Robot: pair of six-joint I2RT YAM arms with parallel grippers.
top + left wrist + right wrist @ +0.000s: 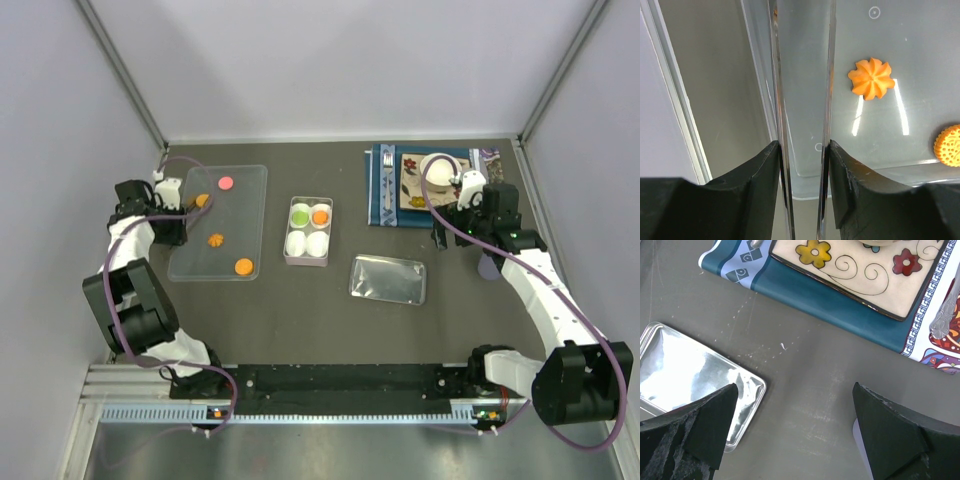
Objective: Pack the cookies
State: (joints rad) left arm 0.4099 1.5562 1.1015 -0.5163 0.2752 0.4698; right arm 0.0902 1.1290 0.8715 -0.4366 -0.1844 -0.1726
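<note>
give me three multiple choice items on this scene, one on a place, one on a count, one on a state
1. Where is the pink cookie? A on the placemat; B in the clear tray; C on the plate
2. How many cups of the box hold a cookie? A one; B two; C four
3. The right pincer is: A open; B shut on a cookie; C shut on the lid

1 B, it lies inside the tray.
2 B, a green cookie and an orange cookie; two cups are bare.
3 A, jaws wide, nothing between.
</note>
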